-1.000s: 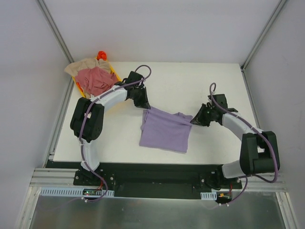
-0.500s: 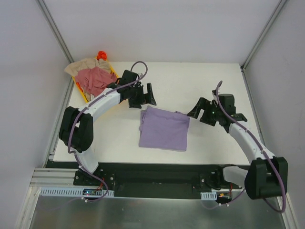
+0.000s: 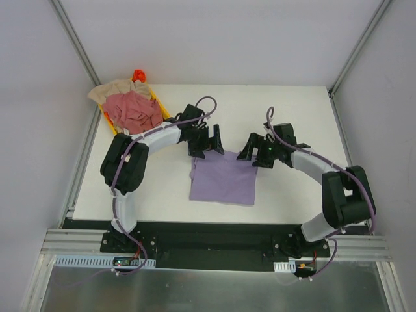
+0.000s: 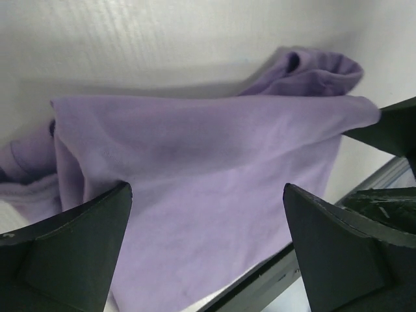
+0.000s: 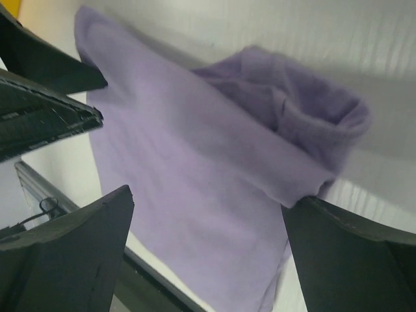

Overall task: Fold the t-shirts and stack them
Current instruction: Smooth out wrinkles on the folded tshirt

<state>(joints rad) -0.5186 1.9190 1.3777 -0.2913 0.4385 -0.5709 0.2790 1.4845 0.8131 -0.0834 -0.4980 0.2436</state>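
Two claws just let go: left claw (image 3: 209,143) and right claw (image 3: 253,153) stand wide apart over the purple shirt (image 3: 224,182), which lies folded on the table (image 3: 292,117). That fold looks done.

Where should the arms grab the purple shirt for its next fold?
Probably its two far corners, coming down from above: the lavender shirt lies flat, roughly square, with the open left gripper and right gripper over that far edge. Its bunched far-right corner offers cloth to pinch.
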